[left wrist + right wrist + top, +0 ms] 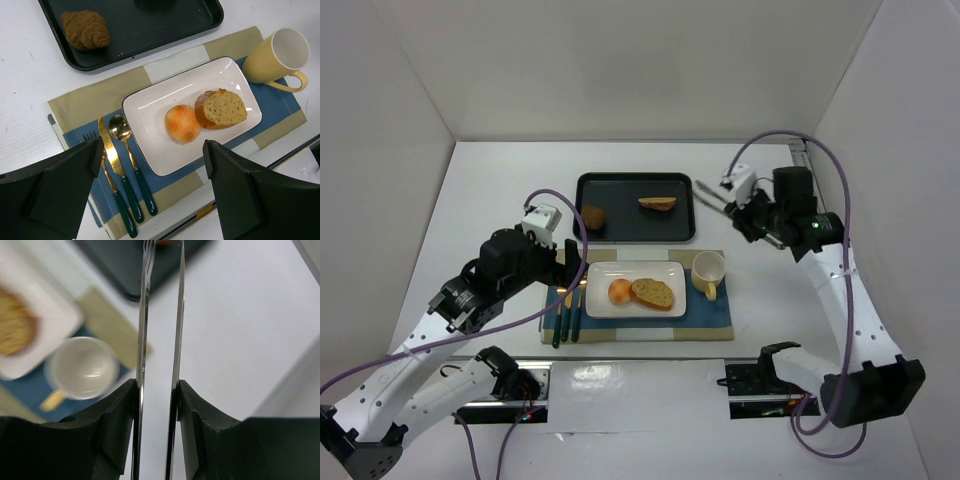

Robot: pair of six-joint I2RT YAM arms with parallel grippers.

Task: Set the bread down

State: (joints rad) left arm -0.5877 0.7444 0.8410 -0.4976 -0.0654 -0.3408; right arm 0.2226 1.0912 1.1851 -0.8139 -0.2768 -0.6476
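Observation:
A white plate (605,276) on the placemat holds an orange bun (620,292) and a bread slice (652,293); both also show in the left wrist view, the bun (183,123) beside the slice (222,108). The black tray (588,186) behind holds another bread slice (657,203) and a brown roll (594,217). My left gripper (569,270) is open and empty, hovering over the plate's left edge (152,150). My right gripper (752,216) is shut on metal tongs (145,315), whose tips point at the tray's right end; nothing sits between the tips.
A yellow cup (708,270) stands right of the plate on the blue and tan placemat (710,322). A knife (107,145), a spoon and a fork with green handles lie left of the plate. White walls enclose the table.

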